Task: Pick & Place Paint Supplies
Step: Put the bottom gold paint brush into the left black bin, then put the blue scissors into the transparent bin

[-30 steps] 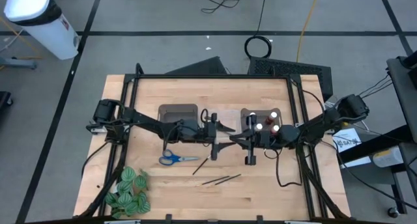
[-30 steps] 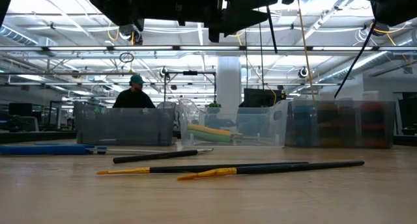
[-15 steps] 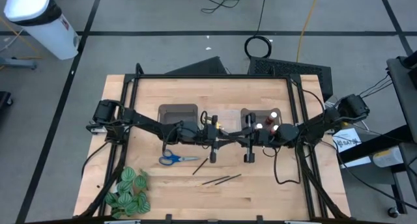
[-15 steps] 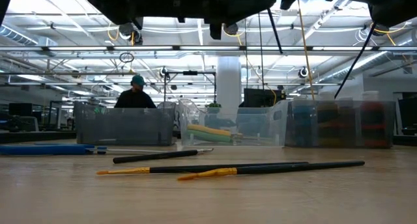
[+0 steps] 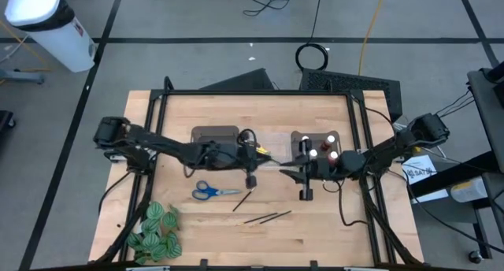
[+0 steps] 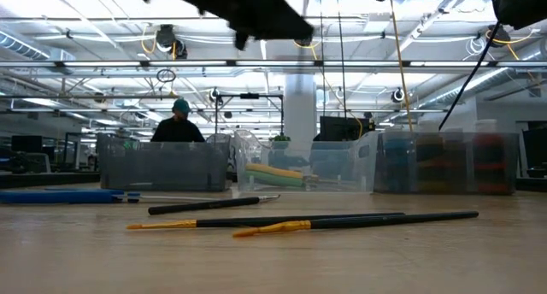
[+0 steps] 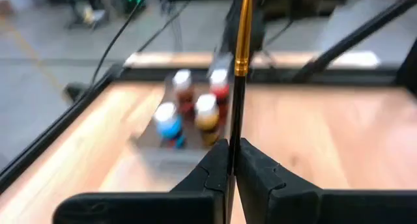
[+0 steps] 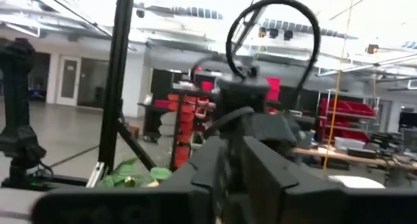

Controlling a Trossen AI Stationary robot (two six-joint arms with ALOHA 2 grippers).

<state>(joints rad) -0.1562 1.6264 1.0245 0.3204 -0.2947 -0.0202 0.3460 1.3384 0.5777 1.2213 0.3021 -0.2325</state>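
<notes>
I held a paintbrush (image 7: 243, 35) mid-table.
My left gripper (image 7: 232, 160) clamped it; the right gripper's (image 5: 303, 176) state was unclear.

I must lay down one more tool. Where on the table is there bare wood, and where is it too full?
Bare wood lies along the far edge of the table behind the bins, and at the near right corner. It is crowded in the middle: the blue scissors, the paintbrushes and both hands, left hand and right hand, are close together.
</notes>
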